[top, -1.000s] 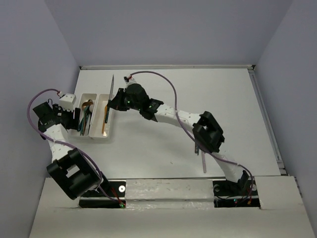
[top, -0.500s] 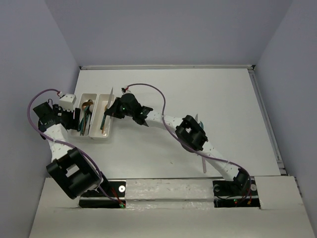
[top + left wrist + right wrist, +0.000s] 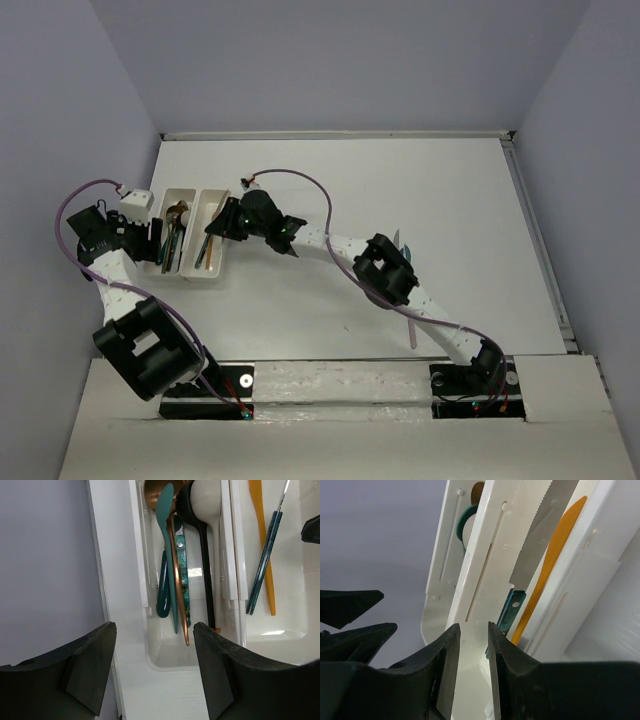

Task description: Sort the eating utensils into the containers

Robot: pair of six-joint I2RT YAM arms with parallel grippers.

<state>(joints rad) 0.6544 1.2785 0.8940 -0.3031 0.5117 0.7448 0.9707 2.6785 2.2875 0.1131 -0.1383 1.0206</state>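
Utensils lie in both containers (image 3: 190,238). The right tool (image 3: 472,630) hangs over the right-hand compartment (image 3: 280,625), its fingers a narrow gap apart with nothing between them. Just beyond its tips a serrated knife (image 3: 535,530) with a teal handle lies beside an orange-yellow knife (image 3: 555,545). The left tool (image 3: 152,630), spread wide and empty, hovers at the end of the left-hand compartment (image 3: 170,657). That one holds a teal spoon (image 3: 166,510), a copper spoon (image 3: 177,580), a black-handled piece (image 3: 205,570) and a marbled teal handle (image 3: 181,545). A few utensils lie on the surface (image 3: 400,170) under the right arm (image 3: 400,275), well apart from the trays.
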